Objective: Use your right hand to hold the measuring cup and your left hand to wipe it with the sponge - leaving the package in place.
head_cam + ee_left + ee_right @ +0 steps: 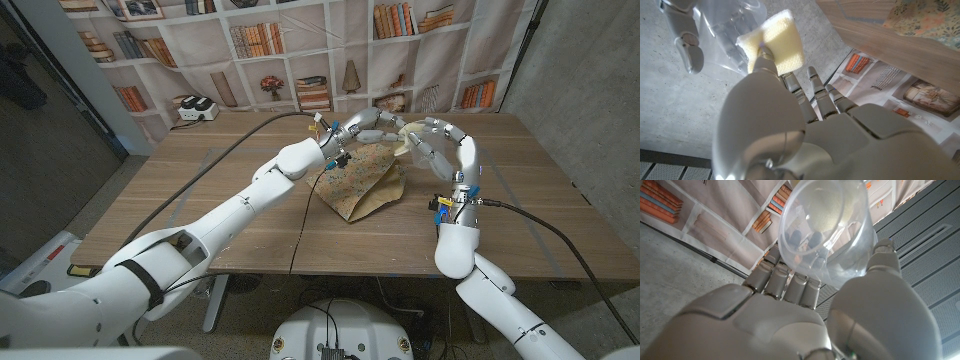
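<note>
- The right hand (805,315) is lifted above the far middle of the wooden table (200,200), its fingers and thumb wrapped around a clear measuring cup (825,235).
- The left hand (805,130) reaches in from the other side, pinching a pale yellow sponge (775,45) at its fingertips.
- The sponge touches the cup's clear wall; through the cup, the yellow shows against it.
- Just below both hands, a floral paper package (362,180) lies on the table, touched by neither hand.
- Behind the table hangs a backdrop printed with bookshelves (270,50).
</note>
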Tool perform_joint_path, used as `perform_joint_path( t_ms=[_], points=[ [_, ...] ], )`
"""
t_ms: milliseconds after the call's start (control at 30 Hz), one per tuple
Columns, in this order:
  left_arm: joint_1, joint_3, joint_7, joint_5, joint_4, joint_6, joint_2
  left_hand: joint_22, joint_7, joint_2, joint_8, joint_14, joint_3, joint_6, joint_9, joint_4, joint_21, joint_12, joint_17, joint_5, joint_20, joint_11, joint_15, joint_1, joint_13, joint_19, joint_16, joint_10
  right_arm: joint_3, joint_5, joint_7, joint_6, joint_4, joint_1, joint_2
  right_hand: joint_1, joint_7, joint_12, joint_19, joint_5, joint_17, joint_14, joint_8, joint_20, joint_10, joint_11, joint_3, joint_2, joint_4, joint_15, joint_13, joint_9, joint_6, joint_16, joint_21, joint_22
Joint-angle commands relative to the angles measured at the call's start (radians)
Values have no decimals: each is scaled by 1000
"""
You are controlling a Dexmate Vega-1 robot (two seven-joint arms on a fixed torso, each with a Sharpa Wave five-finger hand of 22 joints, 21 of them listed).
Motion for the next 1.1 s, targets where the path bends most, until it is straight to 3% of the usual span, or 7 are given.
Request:
perform_joint_path(
  t_ms=[33,667,1100],
  points=[
    [2,7,-20,-19,24,5,-9,2,15,-7,1,9,17,32,5,26,1,4,3,6,1,0,-123,6,2,2,1,3,8,-22,-18,-5,-15,8,2,204,-1,-4,10,-2,1,13,-1,-115,11,0,13,201,16,-113,4,5,5,-3,1,3],
    [13,-16,-5,-10,-49,22,33,2,17,-8,0,11,20,37,6,29,1,6,3,6,-1,0,-126,8,3,2,1,7,-12,-83,-31,-46,-41,13,-2,204,-1,-11,11,-10,1,14,-7,-115,15,1,11,202,21,-113,4,5,7,-4,1,3],
    [-4,-20,-4,-7,-56,24,30,2,18,-10,-1,14,22,38,6,31,1,7,3,6,-1,-1,-126,9,4,1,2,9,-27,-85,-55,-57,-36,30,0,204,0,-15,11,-15,1,14,-11,-115,16,0,10,200,23,-113,5,6,8,-4,0,3]
  ],
)
